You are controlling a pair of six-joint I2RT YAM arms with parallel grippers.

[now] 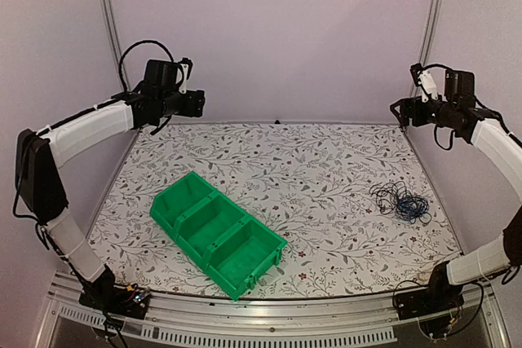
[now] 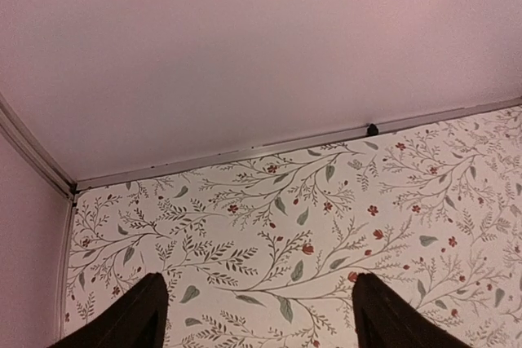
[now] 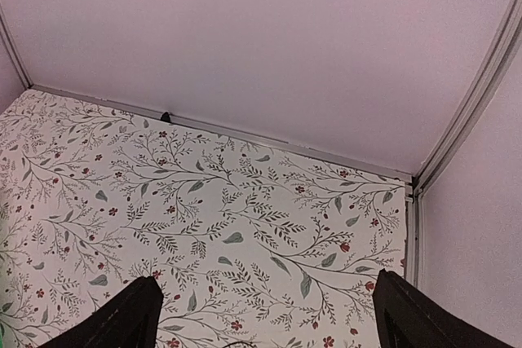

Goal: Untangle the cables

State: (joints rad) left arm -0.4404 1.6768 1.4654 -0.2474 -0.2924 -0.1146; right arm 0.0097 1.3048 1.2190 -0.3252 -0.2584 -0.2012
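The cables (image 1: 401, 200) lie in one tangled bunch of thin black and blue wires on the floral table at the right. My left gripper (image 1: 201, 104) is raised high over the back left of the table, far from the cables. In the left wrist view its fingers (image 2: 139, 315) stand wide apart with nothing between them, the gripper (image 2: 257, 283) open. My right gripper (image 1: 396, 112) is raised at the back right, above and behind the cables. In the right wrist view it (image 3: 265, 287) is open and empty, fingers (image 3: 130, 315) wide apart.
A green bin (image 1: 217, 232) with three compartments sits diagonally at the front middle-left. The floral table cover (image 1: 310, 169) ends at the back wall, where a small black knob (image 2: 372, 129) sits on the rail. Enclosure walls stand on both sides.
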